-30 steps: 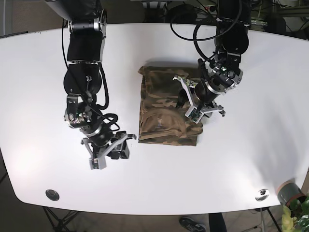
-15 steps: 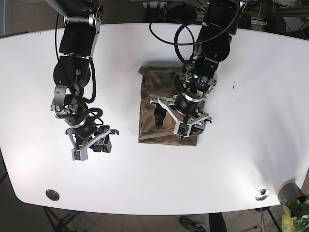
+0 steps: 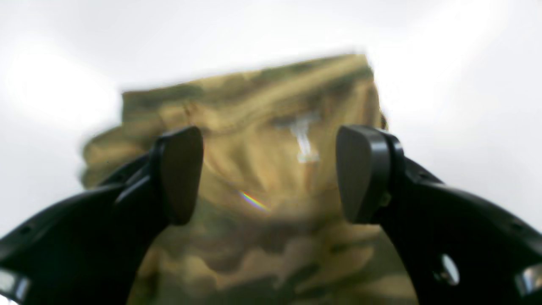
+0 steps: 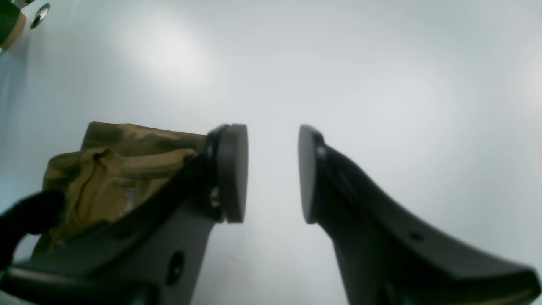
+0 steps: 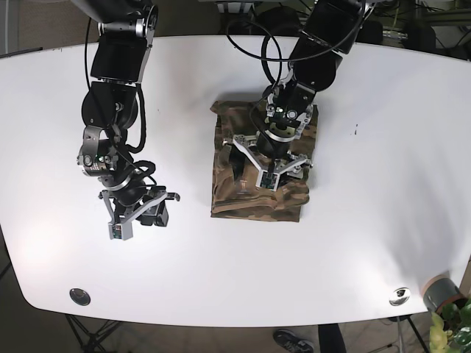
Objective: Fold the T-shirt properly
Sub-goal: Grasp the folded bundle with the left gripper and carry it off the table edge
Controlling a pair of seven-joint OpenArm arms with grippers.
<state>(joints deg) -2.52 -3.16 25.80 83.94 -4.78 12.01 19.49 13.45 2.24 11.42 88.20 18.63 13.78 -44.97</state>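
So the camo T-shirt is folded into a rough rectangle sitting near the middle of the white table, maybe a touch toward 1 o'clock from dead center in the base view. The left gripper hangs right over the shirt, fingers spread wide, not pinching any fabric as far as I can see. From the left wrist cam the same gripper has its two black pads well apart with the shirt filling the space between and behind them; it's blurry, but you can make out a pale tag or print mark near 12 o'clock of the gap, and the far edge of the fold toward the top of the frame. The right gripper is off at about 9 o'clock from the shirt, well apart from it, over bare table. In the right wrist cam that gripper shows a modest gap between its fingers, nothing held, just white table between them, and the shirt peeks out at roughly 9 o'clock behind the left-hand finger. There's also a small metal disc set in the table near the 7 o'clock corner
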